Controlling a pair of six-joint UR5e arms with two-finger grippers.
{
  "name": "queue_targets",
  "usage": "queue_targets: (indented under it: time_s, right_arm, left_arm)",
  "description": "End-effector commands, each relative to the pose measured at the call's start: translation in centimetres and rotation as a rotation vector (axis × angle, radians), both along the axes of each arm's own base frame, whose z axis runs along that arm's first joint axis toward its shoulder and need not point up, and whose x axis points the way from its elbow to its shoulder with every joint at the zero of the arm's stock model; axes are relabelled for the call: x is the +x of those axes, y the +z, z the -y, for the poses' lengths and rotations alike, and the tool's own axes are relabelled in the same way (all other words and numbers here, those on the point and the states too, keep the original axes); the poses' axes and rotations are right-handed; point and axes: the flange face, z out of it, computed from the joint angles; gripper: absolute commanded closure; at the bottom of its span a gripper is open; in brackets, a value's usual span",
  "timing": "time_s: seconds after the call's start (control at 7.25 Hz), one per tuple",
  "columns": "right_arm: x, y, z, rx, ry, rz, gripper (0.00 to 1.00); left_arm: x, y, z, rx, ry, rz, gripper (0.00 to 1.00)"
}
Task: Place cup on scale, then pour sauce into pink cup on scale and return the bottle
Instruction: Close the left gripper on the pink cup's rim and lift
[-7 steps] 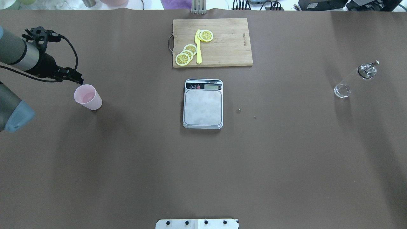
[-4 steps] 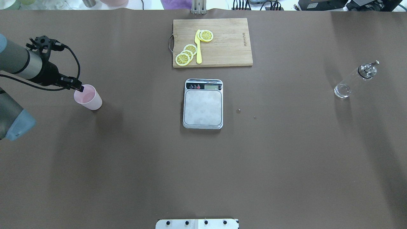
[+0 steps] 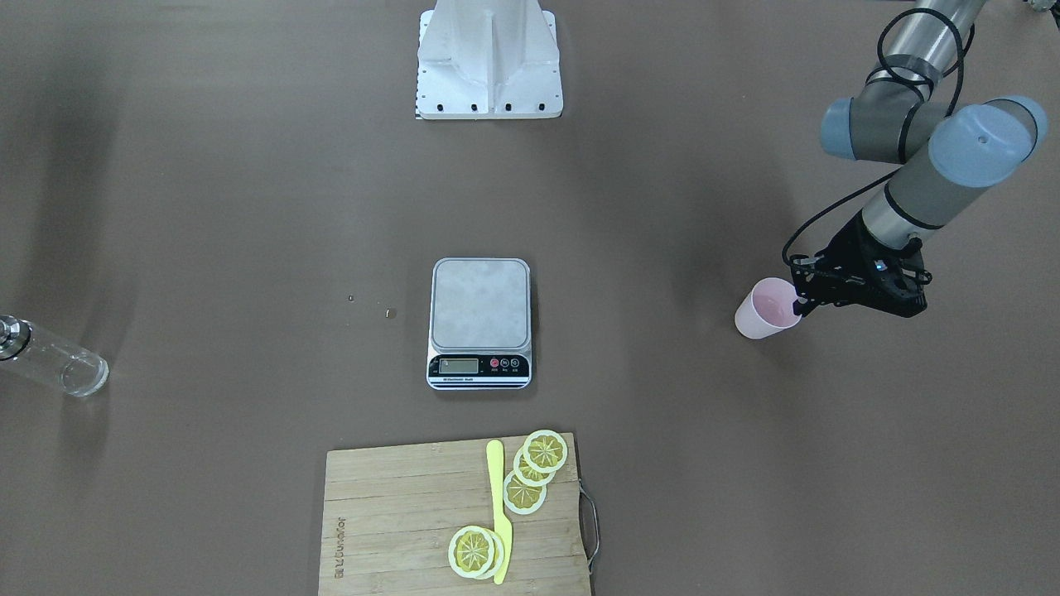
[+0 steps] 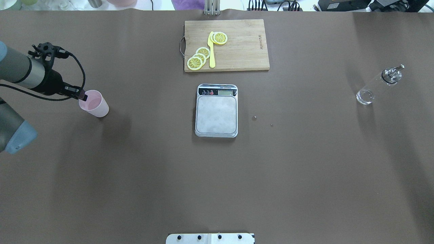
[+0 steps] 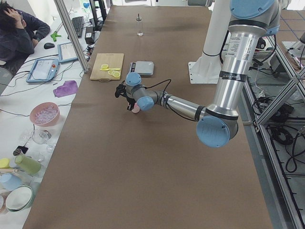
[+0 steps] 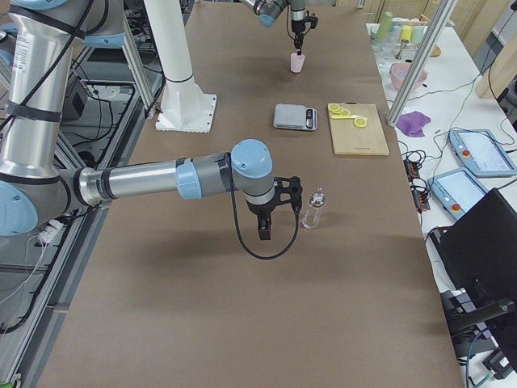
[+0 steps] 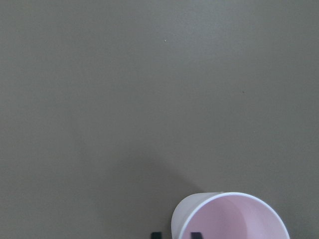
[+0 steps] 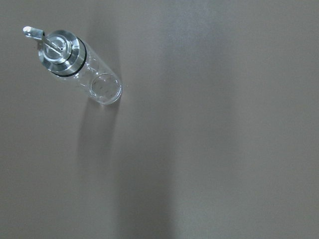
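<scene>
The pale pink cup (image 4: 94,103) stands upright at the table's left, but on the right in the front-facing view (image 3: 766,308). My left gripper (image 4: 82,97) is at its rim and closing. In the left wrist view one fingertip (image 7: 156,234) is outside the cup (image 7: 232,217) and the other is inside, with the wall between them. The scale (image 4: 216,113) sits at the table's middle with a bare platform. The clear bottle (image 4: 376,84) stands at the far right. The right gripper (image 6: 275,212) hangs beside the bottle (image 6: 312,210) in the exterior right view only; I cannot tell whether it is open or shut.
A wooden cutting board (image 4: 226,44) with lemon slices and a yellow knife lies behind the scale. Two small crumbs (image 4: 254,117) lie right of the scale. The robot's white base (image 3: 490,58) is at the near edge.
My left gripper has moved down and toward the cup, and its fingertips now straddle the cup's rim. The cup, scale and bottle have not moved.
</scene>
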Motion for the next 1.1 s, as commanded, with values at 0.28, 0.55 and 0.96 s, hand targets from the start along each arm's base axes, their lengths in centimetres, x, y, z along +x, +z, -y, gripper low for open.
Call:
queue_targets:
  time_s: [0.28, 0.55, 0.96]
  right_arm:
    - [0.0, 0.0, 0.0, 0.000, 0.000, 0.000, 0.00]
    - [0.0, 0.0, 0.0, 0.000, 0.000, 0.000, 0.00]
    - [0.0, 0.3, -0.2, -0.006, 0.000, 0.000, 0.00]
  left_arm:
    - [-0.4, -4.7, -0.4, -0.008, -0.047, -0.062, 1.00]
    - [1.4, -10.8, 1.7, -0.071, -0.099, -0.095, 1.00]
    - [8.5, -21.2, -0.2, -0.139, -0.148, -0.055, 1.00]
